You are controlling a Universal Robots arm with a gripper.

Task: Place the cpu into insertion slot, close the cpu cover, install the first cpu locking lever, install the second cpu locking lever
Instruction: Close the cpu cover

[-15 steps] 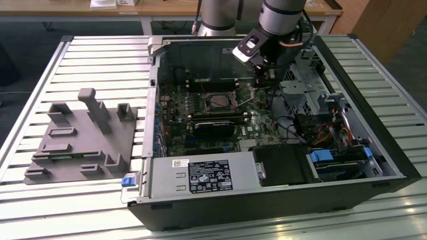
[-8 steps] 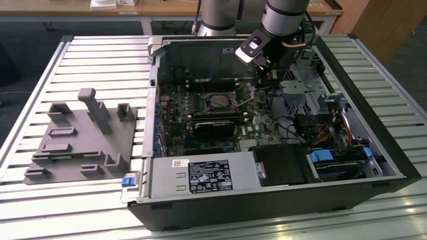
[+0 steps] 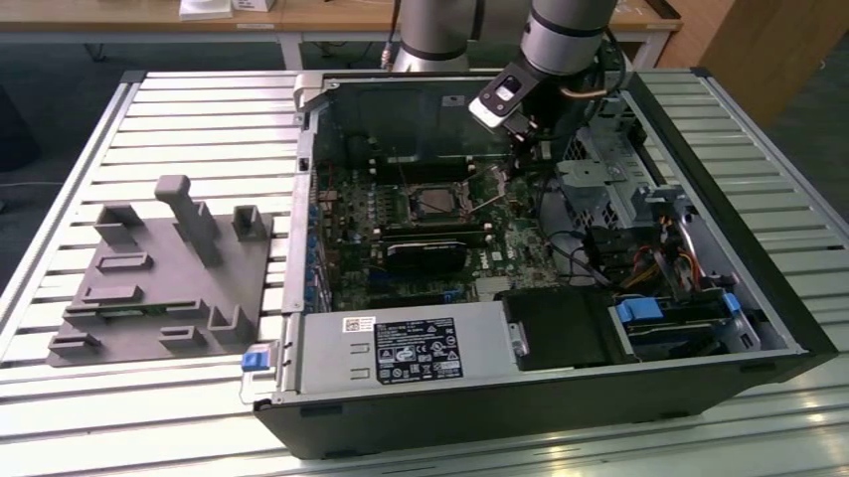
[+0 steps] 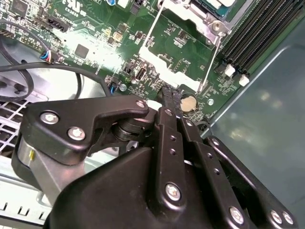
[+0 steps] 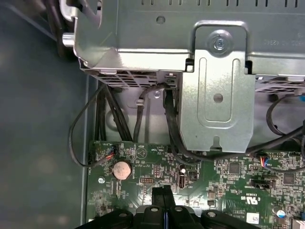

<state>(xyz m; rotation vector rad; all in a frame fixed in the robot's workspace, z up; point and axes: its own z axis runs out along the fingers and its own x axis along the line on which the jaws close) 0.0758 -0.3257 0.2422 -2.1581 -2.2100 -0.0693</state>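
The computer case (image 3: 558, 397) lies open on the slatted counter (image 3: 199, 109), with a grey fixture block (image 3: 159, 278) on the counter at the exterior view's left. The arm reaches down into the case, and the tool (image 3: 522, 151) hangs just above the green motherboard (image 3: 398, 214), near the insertion slot (image 3: 435, 202) on the exterior view's right of it.

Tool state: the fingers are pressed together with nothing between them, as seen in both wrist views (image 4: 169, 95) (image 5: 163, 190). The fingertips sit close over the board, just beside a round coin cell (image 4: 189, 102) and apart from it.

Task parts, second wrist view:
- The cpu cover (image 4: 190, 15), a silvery frame plate, lies at the socket.
- The cpu (image 4: 223, 2) shows as a pale top with a green edge in the socket, outside the open cover.
- Two thin bars form two sides of the open cover. Whether the locking levers are latched cannot be told.
- Long black memory slots (image 4: 257, 33) lie beside the socket.

In the first wrist view, a metal drive bracket (image 5: 217, 95) and black cables (image 5: 102, 114) stand beyond the board edge
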